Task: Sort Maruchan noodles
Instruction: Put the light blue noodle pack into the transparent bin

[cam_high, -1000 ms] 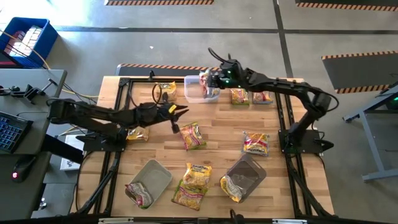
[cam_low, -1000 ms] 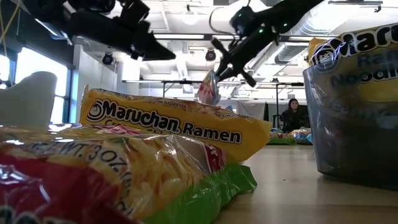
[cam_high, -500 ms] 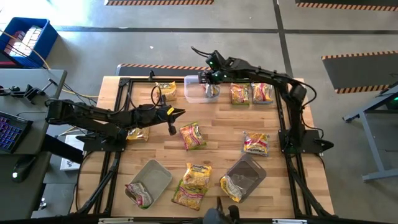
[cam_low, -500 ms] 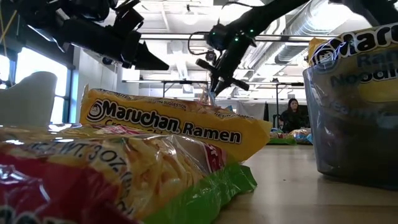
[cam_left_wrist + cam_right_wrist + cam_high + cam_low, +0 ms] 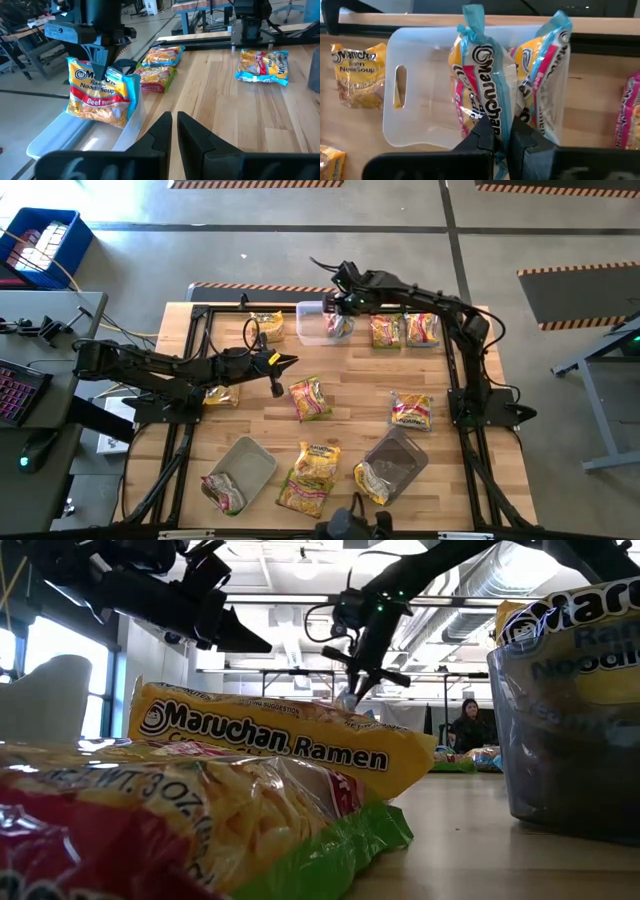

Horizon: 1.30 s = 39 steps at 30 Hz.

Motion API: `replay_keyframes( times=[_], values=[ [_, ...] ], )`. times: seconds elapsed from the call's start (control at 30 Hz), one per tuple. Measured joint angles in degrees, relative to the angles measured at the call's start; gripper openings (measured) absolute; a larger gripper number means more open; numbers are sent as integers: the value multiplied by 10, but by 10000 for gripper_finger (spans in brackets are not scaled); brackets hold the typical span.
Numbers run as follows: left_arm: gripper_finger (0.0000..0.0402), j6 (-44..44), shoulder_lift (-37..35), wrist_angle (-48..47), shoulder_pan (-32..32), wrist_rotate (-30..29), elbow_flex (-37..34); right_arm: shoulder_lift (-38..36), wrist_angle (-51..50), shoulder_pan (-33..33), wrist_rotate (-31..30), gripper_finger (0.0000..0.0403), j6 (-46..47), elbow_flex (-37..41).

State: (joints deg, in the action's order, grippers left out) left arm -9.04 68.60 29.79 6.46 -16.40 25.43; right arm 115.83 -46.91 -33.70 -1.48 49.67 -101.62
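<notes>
My right gripper [image 5: 340, 308] is shut on a beef Maruchan packet [image 5: 482, 95] with blue sealed ends, over the clear tub [image 5: 313, 323] at the table's far edge. A second red-and-yellow packet [image 5: 545, 85] stands in that tub beside it. My left gripper [image 5: 287, 362] hovers shut and empty above the table's left middle, near a loose packet [image 5: 309, 398]. In the left wrist view the held packet [image 5: 100, 95] stands upright in the tub [image 5: 75, 137]. My right gripper pinches the packet's upper sealed edge [image 5: 98, 76] between its two fingers [image 5: 100, 57]. The fingers come from above and point down. The packet hangs upright below them, its lower part inside the clear tub; whether it rests on the tub's floor I cannot tell.
Loose packets lie at the far edge [image 5: 267, 325], [image 5: 385, 332], [image 5: 422, 330], at the left [image 5: 222, 395], at the right [image 5: 411, 410] and near the front [image 5: 317, 460]. Two more tubs [image 5: 245, 468], [image 5: 398, 460] with a packet each stand at the front.
My right gripper has come down with the hanging packet, lowering it into the clear tub, and its arm has folded in closer to the far edge. The packet has stayed upright.
</notes>
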Motion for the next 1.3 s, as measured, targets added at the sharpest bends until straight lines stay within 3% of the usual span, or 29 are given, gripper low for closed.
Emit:
replay_keyframes(
  times=[0.27, 0.5, 0.67, 0.97, 1.13, 1.3],
  values=[
    [19, 5, 0, 0, 0, 0, 0, 0, 26, 7, -14, 15, -22, 0],
    [19, 5, 0, 0, 0, 0, 0, 0, 31, 7, -15, 96, -62, 1],
    [19, 5, 0, 0, 0, -1, 0, 1, 62, 10, -20, 142, -142, -8],
    [19, -7, -1, 0, 0, -2, 0, 4, 110, 29, -5, 158, -320, -8],
    [19, -14, -21, -4, 0, -22, 0, 12, 83, 13, 24, 209, -333, -9],
    [19, -19, -81, -63, 0, -29, 0, 16, 87, 16, -3, 267, -356, -9]
  ],
)
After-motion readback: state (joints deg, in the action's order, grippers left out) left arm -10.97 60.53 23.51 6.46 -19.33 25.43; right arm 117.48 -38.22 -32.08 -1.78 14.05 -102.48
